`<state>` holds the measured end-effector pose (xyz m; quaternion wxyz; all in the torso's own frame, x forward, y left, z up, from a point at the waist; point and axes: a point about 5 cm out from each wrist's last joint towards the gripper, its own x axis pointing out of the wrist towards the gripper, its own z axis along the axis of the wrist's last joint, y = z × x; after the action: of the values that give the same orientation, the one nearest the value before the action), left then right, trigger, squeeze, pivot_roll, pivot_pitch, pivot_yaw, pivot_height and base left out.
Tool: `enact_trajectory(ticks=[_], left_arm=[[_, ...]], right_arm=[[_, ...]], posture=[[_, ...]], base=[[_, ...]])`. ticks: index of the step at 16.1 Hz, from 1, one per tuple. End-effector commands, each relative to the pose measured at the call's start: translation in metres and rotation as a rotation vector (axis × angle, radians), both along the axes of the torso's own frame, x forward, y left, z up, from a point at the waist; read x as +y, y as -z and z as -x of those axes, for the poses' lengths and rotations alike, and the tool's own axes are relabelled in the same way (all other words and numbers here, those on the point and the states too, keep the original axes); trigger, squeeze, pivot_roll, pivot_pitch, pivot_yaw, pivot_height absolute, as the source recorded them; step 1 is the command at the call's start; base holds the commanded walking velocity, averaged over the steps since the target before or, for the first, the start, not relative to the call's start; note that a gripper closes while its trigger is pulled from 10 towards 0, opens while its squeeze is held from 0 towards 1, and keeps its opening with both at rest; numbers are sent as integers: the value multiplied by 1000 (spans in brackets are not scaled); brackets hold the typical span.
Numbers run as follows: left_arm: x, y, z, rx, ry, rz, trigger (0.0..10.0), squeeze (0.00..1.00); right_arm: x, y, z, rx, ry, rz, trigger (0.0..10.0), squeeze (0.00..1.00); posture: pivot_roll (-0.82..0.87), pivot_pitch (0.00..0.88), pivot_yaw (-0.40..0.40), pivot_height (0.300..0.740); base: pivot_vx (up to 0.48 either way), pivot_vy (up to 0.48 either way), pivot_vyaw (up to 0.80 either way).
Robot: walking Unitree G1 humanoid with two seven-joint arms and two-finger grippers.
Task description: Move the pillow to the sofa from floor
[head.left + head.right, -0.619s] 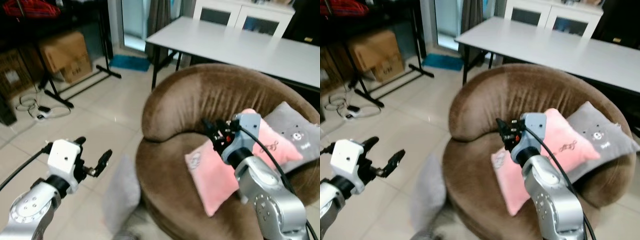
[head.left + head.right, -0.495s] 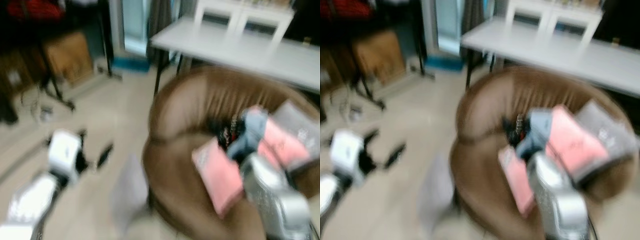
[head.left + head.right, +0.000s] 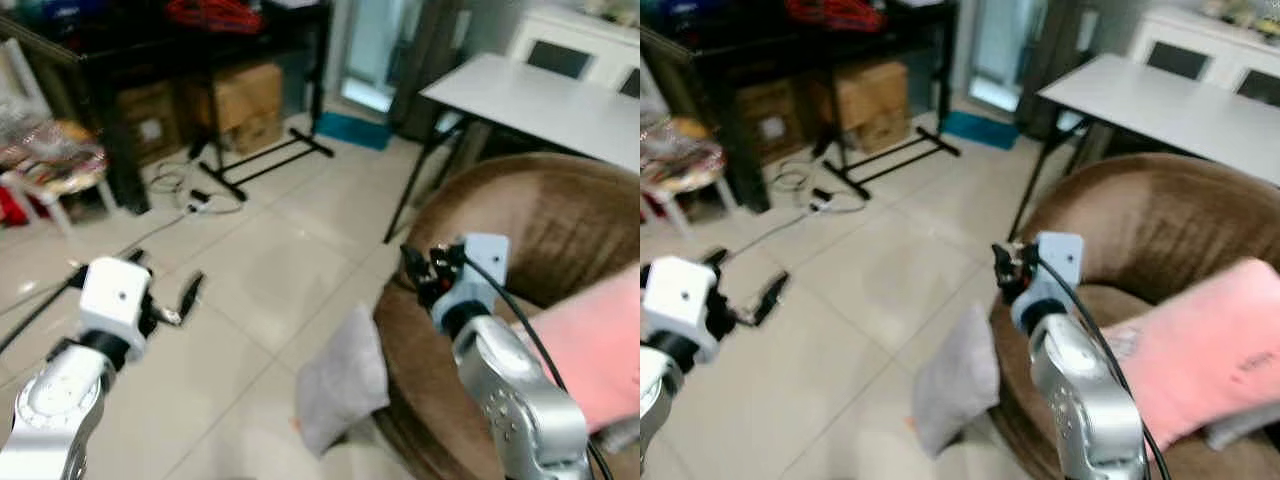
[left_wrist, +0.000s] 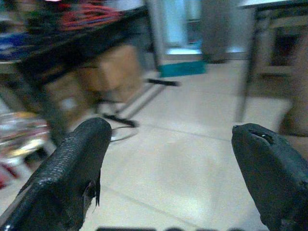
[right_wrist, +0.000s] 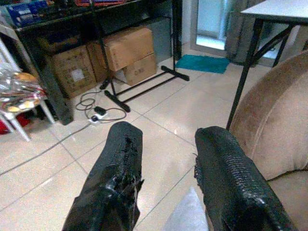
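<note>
Not started: grey pillow [image 3: 342, 380] sits on the floor [image 3: 250, 290], leaning against the brown sofa [image 3: 530, 240]. My left tool [image 3: 165, 297] and right tool [image 5: 168, 178] both spread, empty. Grasp and lift remain.

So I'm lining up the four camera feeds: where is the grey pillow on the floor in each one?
Left eye view: grey pillow low centre, leaning on the brown sofa.
Right eye view: low centre, same lean.
Left wrist view: not in it.
Right wrist view: a pale grey corner at the bottom edge between the right gripper's fingers.
Shared landmark: cardboard boxes under the black rack.
</note>
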<state>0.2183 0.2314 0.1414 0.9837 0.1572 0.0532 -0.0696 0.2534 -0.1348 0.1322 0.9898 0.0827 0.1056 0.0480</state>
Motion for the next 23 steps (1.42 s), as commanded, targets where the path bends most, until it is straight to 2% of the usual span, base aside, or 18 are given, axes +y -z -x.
enact_trajectory(ticks=[1,2,3,6,8,10,18,23], left_arm=[[-5,-3,-4,-38,1,-12,10000,0],[-4,-2,-3,-39,7,-20,10000,0],[-4,0,0,-31,19,-30,10000,0],[-4,6,7,-35,22,-52,10000,0],[-2,6,7,-42,11,-51,10000,0],[-1,6,7,-45,10,-51,10000,0],[-2,4,-8,-56,77,-51,10000,0],[-4,6,-8,-62,81,-38,10000,0]], right_arm=[[-14,7,2,11,64,60,10000,0],[-15,8,2,13,72,79,10000,0],[-17,15,2,35,82,156,10000,0],[-17,31,1,79,90,262,10000,0],[-13,32,2,94,45,145,10000,0],[-12,32,1,94,40,115,10000,0],[-9,30,3,78,40,87,10000,0],[-7,29,2,84,4,96,10000,0]], posture=[[66,0,-51,740],[66,0,-51,740],[57,0,-41,740],[58,0,-42,740],[63,0,-50,740],[65,0,-52,740],[14,0,58,740],[28,0,34,740]], base=[[0,0,0],[0,0,0],[0,0,0],[82,0,0],[255,0,0],[279,0,0],[292,0,0],[290,0,0]])
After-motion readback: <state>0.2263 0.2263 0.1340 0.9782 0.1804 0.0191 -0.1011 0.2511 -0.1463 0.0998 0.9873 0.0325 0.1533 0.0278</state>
